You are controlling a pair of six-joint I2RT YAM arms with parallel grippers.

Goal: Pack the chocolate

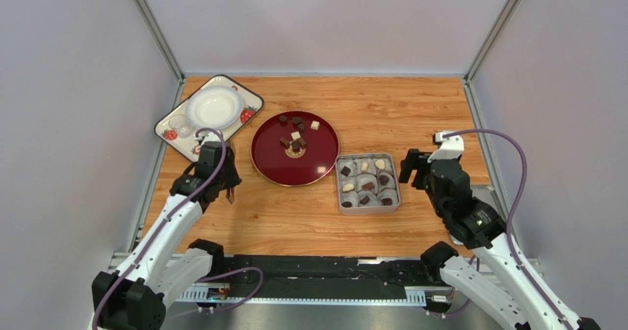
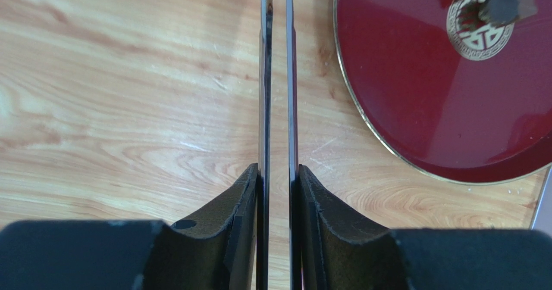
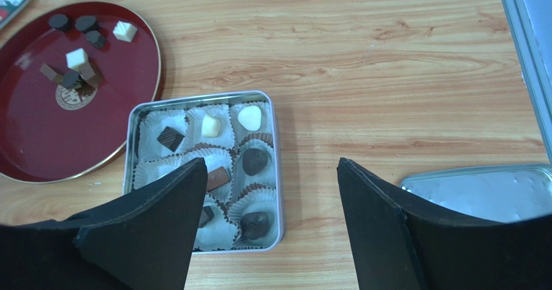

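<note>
The left hand (image 2: 277, 173) is pinched partway shut on a pair of tweezers (image 2: 265, 77) over the counter (image 2: 129, 109), just beside the red plate (image 2: 421, 109) where loose chocolate (image 1: 295, 145) lies; I can't see the tips. More pieces sit in the tin (image 3: 277, 173). The right hand (image 3: 269, 164) hangs wide open and empty above it. I'd say the tin is full: next, tweezers laid down on the counter, left of the plate

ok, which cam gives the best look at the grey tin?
Right wrist: the tin sits close and large, with chocolates readable in their paper cups, though the right gripper's finger covers one near corner. Top external shows the whole tin, but small. Left wrist misses it entirely.
</note>
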